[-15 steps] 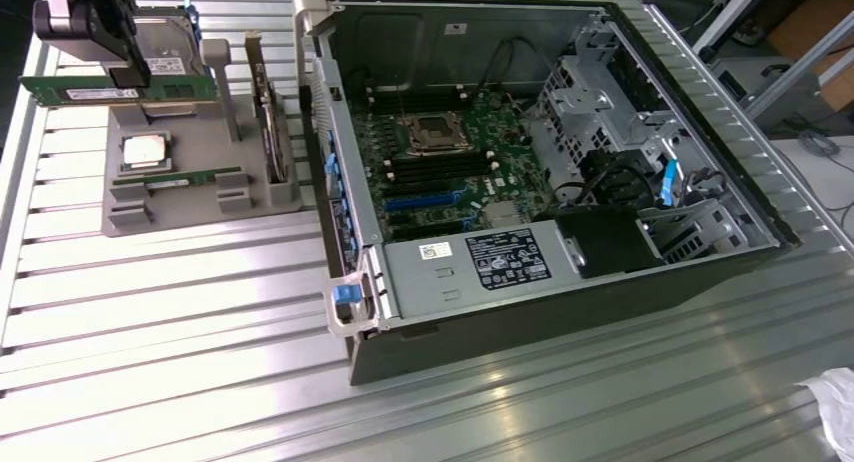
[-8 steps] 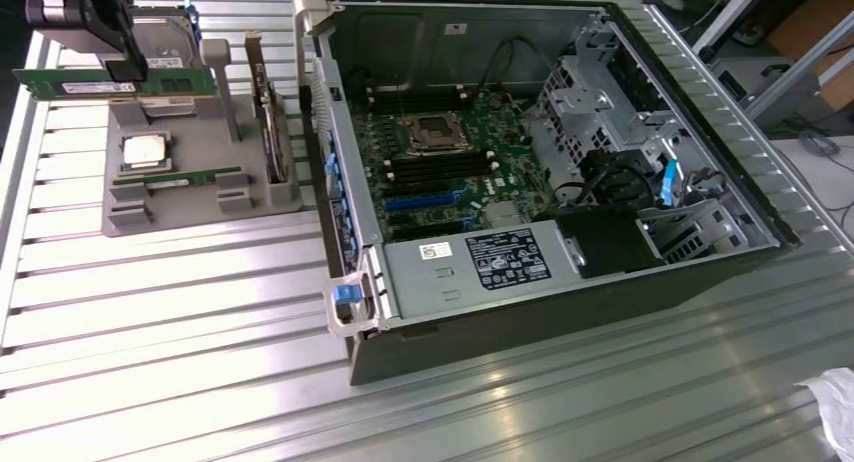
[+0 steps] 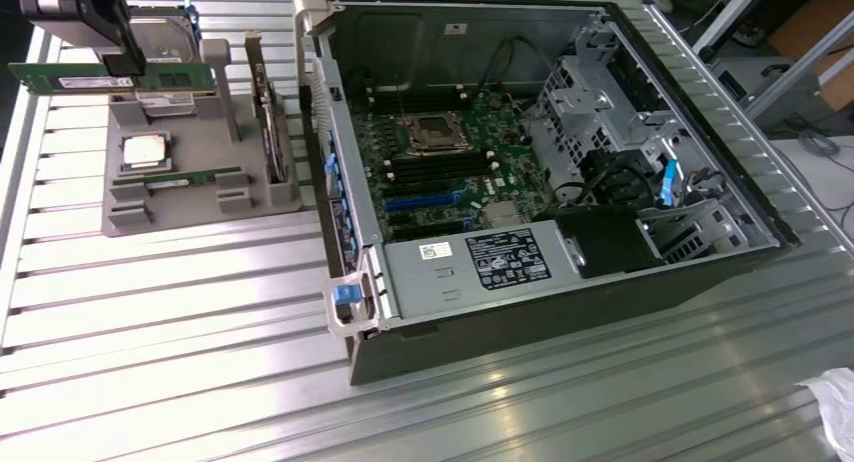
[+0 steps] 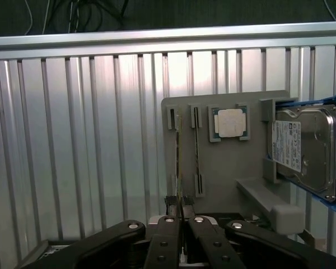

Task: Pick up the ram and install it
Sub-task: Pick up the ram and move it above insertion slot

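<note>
End effector (image 4: pixel 181 208) pinches ram (image 3: pixel 163 79) over gray holder (image 3: pixel 187 197), beside open computer (image 3: pixel 534 132).

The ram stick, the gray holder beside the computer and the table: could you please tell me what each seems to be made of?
The ram stick is a matte green circuit board with a white label, probably fibreglass laminate. The gray holder is uniformly dull gray with blocky, moulded-looking slots, so likely plastic, perhaps printed. The table has ribbed silvery slats with bright reflections, apparently bare aluminium.
</note>
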Controlling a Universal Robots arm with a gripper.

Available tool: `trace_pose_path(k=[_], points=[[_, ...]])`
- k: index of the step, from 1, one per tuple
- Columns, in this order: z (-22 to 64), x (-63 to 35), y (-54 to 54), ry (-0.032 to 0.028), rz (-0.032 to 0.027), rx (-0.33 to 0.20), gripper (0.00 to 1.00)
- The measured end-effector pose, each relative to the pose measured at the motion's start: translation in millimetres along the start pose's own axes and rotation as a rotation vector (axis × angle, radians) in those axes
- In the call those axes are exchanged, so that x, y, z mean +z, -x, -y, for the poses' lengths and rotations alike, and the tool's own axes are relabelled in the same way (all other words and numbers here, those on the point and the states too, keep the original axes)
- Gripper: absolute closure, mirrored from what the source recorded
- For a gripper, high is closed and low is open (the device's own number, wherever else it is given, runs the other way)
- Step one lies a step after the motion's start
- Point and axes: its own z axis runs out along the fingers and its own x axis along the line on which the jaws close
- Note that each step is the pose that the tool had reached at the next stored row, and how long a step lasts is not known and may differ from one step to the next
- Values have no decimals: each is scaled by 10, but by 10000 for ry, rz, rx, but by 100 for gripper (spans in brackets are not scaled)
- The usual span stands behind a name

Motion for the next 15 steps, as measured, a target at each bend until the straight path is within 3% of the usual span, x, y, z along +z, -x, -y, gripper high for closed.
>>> trace_pose_path(k=[10, 15], points=[[7, -5, 0, 1, -1, 0, 88], [71, -2, 3, 0, -1, 0, 88]])
